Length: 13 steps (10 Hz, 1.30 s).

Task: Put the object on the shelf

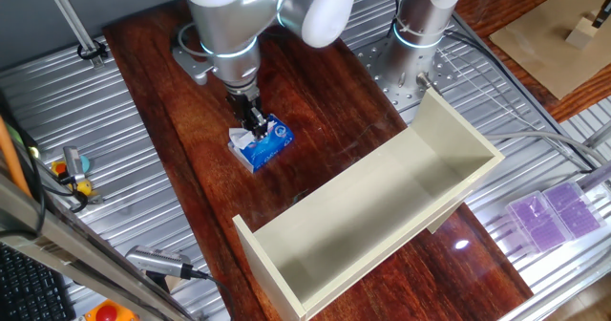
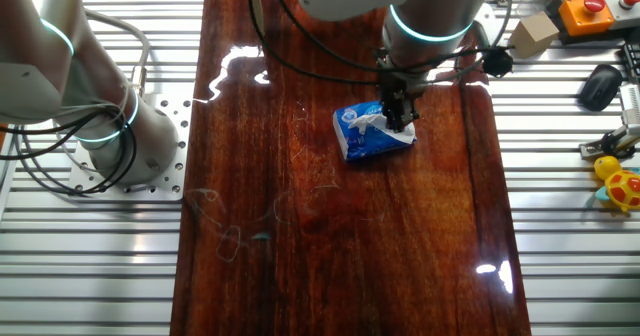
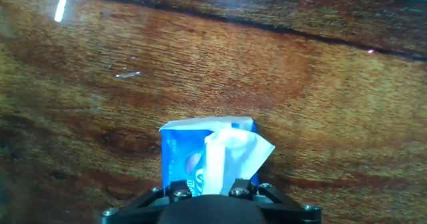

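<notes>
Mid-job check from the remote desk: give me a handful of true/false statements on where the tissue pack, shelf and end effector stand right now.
1. The tissue pack lies on the wooden tabletop. True.
2. The pack is already inside the shelf. False: it lies on the wood, apart from the shelf.
3. The end effector is directly at the pack. True, though whether its fingers are closed on it cannot be told.
4. The shelf is full of purple boxes. False: nothing shows inside it; the purple boxes sit off the wood, beyond the shelf.
5. White tissue sticks out of the pack. True.
</notes>
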{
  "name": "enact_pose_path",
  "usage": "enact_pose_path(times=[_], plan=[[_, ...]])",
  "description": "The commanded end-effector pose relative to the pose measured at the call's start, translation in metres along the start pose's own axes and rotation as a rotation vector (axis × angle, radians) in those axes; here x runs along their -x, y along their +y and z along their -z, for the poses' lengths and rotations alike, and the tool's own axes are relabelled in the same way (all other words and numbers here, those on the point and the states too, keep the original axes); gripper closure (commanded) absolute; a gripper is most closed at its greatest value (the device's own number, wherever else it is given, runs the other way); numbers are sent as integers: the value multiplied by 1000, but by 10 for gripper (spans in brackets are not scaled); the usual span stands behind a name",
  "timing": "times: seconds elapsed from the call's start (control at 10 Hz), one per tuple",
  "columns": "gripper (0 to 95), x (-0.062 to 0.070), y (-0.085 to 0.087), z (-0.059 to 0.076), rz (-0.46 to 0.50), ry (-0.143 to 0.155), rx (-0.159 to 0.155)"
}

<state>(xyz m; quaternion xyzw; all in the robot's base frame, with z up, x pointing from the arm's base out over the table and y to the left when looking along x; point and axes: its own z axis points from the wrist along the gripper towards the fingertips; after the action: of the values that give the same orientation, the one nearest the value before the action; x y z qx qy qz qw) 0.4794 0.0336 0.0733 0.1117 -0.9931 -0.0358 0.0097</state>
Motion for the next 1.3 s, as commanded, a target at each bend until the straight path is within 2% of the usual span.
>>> enact_pose_path(times=[0.1, 0.5, 0.7, 1.3], plan=[[570, -3, 2, -6, -3, -5, -5], [570, -4, 8, -14, -16, -13, -6], [950, -4, 8, -15, -22, -15, -11], [950, -5, 8, -14, -16, -11, -9]])
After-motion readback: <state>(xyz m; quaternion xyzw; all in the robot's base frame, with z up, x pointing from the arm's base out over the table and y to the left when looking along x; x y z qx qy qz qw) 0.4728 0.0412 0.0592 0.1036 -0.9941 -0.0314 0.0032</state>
